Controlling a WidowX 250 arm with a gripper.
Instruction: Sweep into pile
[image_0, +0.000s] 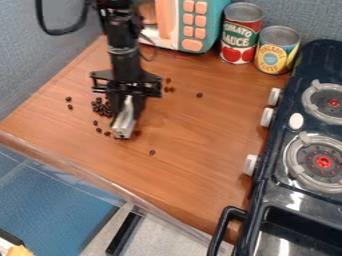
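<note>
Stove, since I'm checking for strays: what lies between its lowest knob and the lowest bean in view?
Only bare counter lies between the knob and the bean, as the camera view shows.

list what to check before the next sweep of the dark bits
1. Pale tool in the end effector: ok, it hangs from it at a slant.
2. Tool's lower end touching the wooden worktop: cannot tell.
3. Dark bits gathered in one pile: not ok, there is a loose cluster, with strays at far left, toward the microwave and nearer the camera.
4. Visible bits all on the worktop: ok.
5. Cans and stove apart from the bits: ok.
6. Bits hidden behind the tool: cannot tell.
</note>
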